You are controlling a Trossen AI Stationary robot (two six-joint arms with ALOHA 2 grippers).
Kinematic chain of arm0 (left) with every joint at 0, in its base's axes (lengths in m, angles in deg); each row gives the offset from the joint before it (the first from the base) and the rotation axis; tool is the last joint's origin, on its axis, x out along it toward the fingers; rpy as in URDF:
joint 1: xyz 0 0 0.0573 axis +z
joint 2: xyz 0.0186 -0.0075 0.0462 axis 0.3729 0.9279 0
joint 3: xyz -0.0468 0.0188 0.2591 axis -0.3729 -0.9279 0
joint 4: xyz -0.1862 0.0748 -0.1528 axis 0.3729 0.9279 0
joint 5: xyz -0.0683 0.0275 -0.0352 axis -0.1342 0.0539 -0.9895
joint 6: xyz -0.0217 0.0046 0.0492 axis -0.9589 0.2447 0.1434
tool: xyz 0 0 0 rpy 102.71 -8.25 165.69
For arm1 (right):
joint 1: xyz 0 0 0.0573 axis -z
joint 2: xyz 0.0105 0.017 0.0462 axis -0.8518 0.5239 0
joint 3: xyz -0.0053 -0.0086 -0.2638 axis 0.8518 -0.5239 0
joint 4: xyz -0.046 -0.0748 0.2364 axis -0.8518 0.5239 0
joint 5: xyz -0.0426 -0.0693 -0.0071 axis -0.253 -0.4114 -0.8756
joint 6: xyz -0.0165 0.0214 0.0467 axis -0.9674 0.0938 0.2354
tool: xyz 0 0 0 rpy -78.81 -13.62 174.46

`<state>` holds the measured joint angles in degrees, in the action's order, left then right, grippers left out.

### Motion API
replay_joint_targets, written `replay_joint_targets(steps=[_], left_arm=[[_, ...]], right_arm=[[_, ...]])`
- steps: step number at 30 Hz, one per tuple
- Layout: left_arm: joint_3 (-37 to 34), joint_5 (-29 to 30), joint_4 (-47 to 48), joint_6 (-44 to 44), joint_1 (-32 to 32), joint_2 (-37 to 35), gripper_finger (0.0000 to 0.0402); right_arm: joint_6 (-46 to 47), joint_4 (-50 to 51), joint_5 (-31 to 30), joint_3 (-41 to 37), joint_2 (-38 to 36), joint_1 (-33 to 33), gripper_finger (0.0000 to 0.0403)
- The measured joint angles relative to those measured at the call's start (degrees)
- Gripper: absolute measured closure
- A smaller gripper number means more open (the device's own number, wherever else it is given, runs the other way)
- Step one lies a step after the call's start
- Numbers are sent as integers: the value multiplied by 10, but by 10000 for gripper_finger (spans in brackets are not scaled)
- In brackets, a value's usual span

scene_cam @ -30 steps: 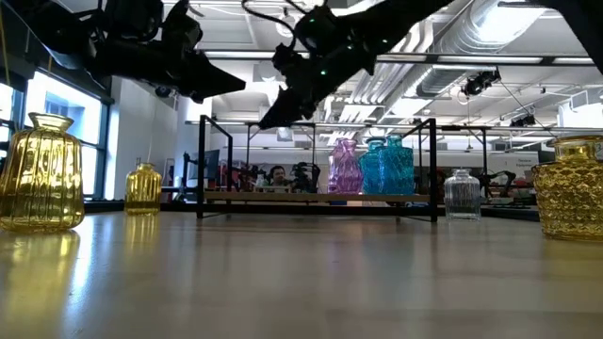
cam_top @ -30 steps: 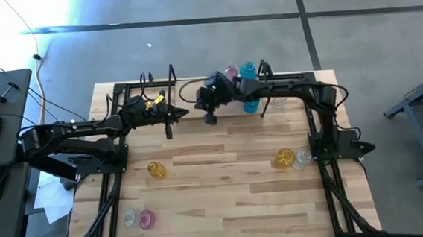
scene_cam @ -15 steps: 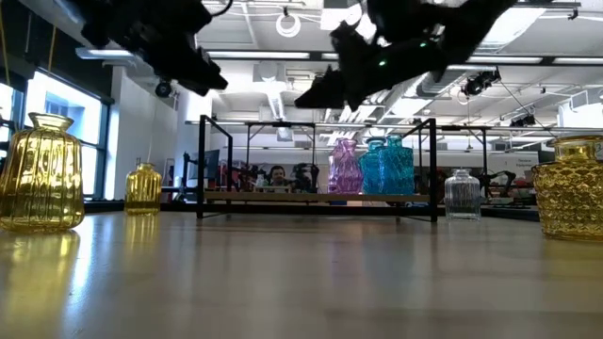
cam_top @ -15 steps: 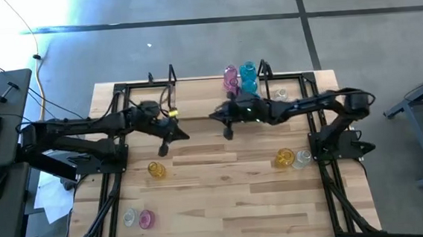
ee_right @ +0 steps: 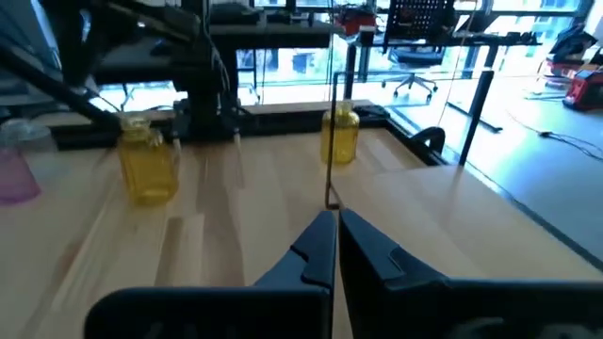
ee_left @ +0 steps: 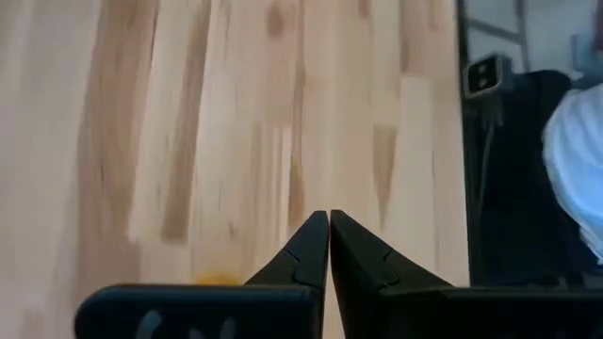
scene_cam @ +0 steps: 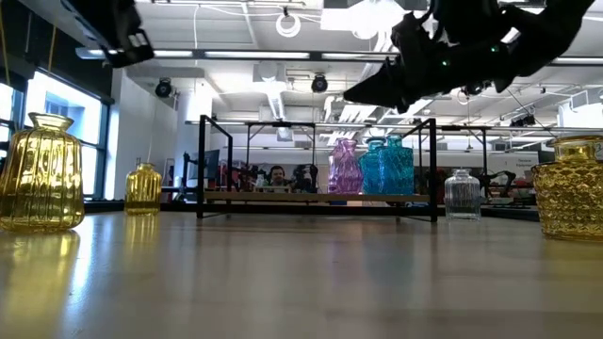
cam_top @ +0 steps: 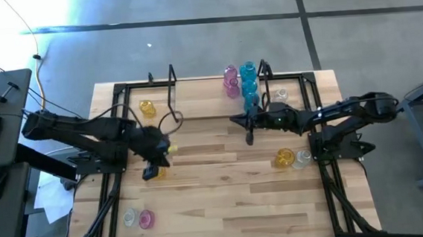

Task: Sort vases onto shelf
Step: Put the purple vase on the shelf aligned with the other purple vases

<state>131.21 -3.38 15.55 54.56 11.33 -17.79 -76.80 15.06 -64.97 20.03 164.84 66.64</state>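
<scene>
Left gripper (cam_top: 149, 173): fingers together, empty, over the amber vase (cam_top: 158, 172) near the table's left side.
Right gripper (cam_top: 249, 138): fingers together, empty, mid-table, just near of the shelf (cam_top: 194, 81).
Shelf load: two pink vases (cam_top: 230, 80) and blue vases (cam_top: 249, 82) at its right end.
Risk: descending with fingers together would likely knock the amber vase over rather than grasp it.

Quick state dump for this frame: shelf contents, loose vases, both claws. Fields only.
shelf: two pink vases, two blue vases
clear vase: back right, by the shelf
right pair: amber and clear
front-left pair: clear and pink
left claw: shut, empty, over an amber vase mid-left
right claw: shut, empty, mid-table
</scene>
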Motion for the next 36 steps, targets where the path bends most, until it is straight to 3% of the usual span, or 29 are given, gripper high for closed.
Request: replay_joint_targets(steps=[10, 18, 22, 27, 36], left_arm=[[2, 29, 37, -252, -160, 39, 333], [2, -31, 13, -393, -253, 111, 272], [2, -70, -32, -440, -274, 142, 238], [2, -74, -86, -486, -305, 169, 203], [2, -68, -72, -502, -362, 217, 195]], right_arm=[[-41, -20, -8, -11, -2, -23, 403], [-62, -20, -8, -11, -2, -25, 403], [-65, -21, -8, -11, -2, -35, 403], [-67, -25, -8, -10, -2, -39, 403], [-67, -29, -8, -10, -2, -39, 403]])
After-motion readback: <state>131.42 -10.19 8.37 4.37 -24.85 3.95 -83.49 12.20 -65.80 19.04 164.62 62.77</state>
